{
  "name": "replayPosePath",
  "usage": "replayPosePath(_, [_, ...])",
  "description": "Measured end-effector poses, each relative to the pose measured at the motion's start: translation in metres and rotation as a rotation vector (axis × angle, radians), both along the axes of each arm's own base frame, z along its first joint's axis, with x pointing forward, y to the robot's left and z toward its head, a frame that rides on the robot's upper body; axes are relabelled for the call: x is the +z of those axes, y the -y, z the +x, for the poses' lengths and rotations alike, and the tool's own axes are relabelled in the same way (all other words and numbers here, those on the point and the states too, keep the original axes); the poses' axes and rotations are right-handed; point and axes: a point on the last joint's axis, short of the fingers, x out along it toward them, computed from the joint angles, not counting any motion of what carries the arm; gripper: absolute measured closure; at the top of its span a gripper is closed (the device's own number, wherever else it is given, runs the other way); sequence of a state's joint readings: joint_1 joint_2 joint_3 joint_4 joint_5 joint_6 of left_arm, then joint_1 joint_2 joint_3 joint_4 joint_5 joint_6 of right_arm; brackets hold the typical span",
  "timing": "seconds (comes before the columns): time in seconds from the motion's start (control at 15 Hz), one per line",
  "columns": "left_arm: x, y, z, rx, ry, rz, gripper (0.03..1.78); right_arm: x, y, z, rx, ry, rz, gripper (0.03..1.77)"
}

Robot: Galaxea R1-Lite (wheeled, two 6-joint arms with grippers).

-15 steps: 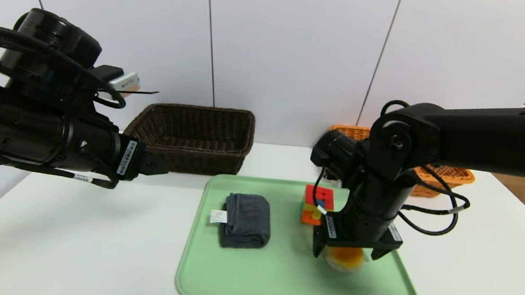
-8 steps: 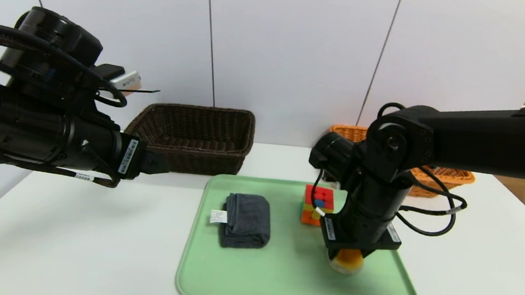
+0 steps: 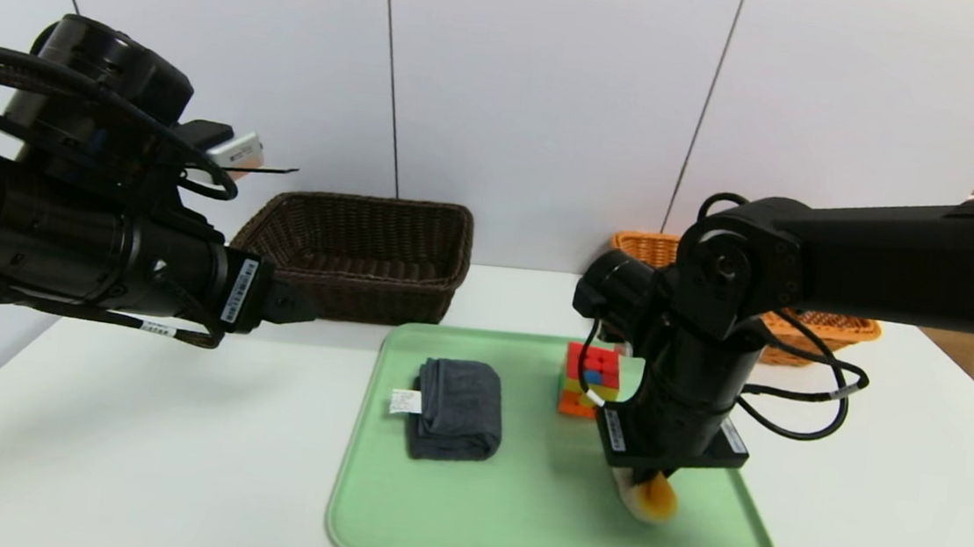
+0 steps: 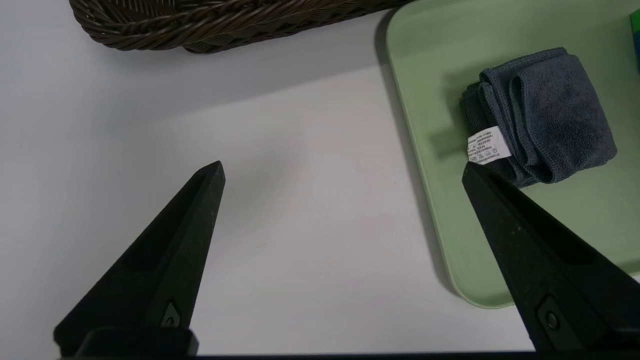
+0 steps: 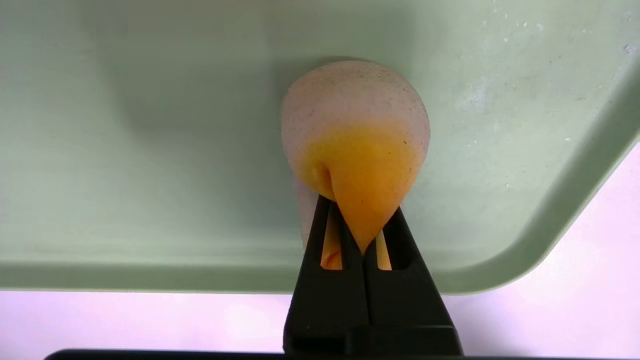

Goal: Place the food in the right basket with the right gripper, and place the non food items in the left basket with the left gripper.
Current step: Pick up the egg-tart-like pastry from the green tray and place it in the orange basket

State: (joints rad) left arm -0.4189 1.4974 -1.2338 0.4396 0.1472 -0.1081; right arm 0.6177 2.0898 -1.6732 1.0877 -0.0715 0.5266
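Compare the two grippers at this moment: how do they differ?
The right gripper is shut on the soft orange food item, pointing down over the green tray. The left gripper is open and empty, off the tray over the white table. Both have black tapered fingers.

A tray (image 3: pixel 517 532) is set at the table's (image 3: pixel 127 454) near middle. On it, a towel (image 3: pixel 458 408) is laid to the left, a cube (image 3: pixel 590 379) to the right, and a food item (image 3: pixel 651 498) in front of the cube. Behind the tray, one basket (image 3: pixel 365 254) is parked left, another basket (image 3: pixel 826 325) right.
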Motion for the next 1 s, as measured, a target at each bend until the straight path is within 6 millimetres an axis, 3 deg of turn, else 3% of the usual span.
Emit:
replayPosePath(0.27, [0.0,0.0,-0.001,-0.001,-0.004,0.002,0.12,0.008,0.002,-0.009,0.01,-0.024,-0.01,1.75])
replayPosePath(0.73, [0.001,0.0,-0.003,-0.005,0.0,0.0,0.12,0.062,0.0,-0.051,0.093,0.068,0.08,1.75])
replayPosePath(1.0, [-0.001,0.002,-0.007,-0.017,-0.005,0.001,0.12,0.097,0.003,-0.078,0.15,0.161,0.221,1.75])
